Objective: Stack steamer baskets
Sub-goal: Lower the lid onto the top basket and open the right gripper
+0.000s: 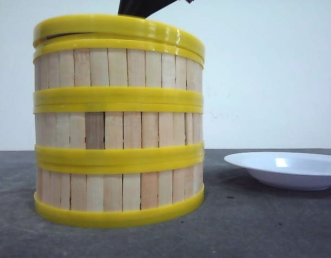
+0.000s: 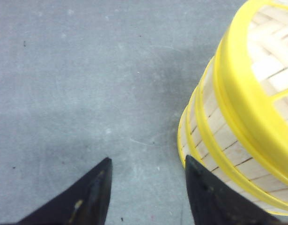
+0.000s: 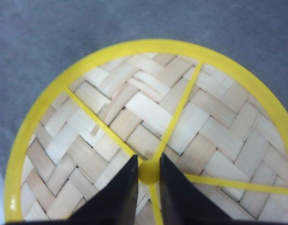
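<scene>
Right gripper (image 3: pixel 148 176) clamped on lid (image 1: pixel 119 28) knob (image 3: pixel 148 172), atop three stacked baskets (image 1: pixel 118 129) on grey table (image 1: pixel 251 226), left of plate (image 1: pixel 286 169). Left gripper (image 2: pixel 148 187) open, empty, just beside stack. Lid looks slightly tilted; could jam or slide off if released crooked, or nudge top basket askew. Arms mostly cut off in front view.

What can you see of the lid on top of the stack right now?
The lid is round, woven from pale bamboo-like strips, with a bright yellow rim, yellow ribs and a yellow centre knob. It sits atop three stacked steamer baskets, slightly askew in the front view. The right tool straddles the knob, its fingers close on either side.
</scene>
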`<state>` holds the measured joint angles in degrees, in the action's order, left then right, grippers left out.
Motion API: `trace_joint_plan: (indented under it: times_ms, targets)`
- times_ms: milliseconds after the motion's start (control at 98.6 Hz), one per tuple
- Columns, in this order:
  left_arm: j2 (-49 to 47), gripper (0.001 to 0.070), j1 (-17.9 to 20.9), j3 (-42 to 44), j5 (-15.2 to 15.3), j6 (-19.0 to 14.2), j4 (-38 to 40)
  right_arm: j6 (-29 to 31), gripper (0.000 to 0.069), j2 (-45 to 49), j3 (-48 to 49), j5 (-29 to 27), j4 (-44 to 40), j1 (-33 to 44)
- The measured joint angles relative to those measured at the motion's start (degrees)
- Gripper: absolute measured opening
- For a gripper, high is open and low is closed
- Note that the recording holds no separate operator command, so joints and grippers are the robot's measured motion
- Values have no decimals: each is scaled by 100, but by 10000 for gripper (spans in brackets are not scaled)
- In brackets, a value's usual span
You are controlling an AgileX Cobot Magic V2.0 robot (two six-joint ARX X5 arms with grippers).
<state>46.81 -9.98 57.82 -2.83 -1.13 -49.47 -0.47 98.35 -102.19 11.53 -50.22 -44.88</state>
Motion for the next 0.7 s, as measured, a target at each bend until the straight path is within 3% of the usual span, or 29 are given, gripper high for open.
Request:
trace_joint_plan:
  times_ms: [700]
  targets:
    - [0, 293, 0, 0, -2, 0, -20, -85, 52, 129, -61, -83, 35, -26]
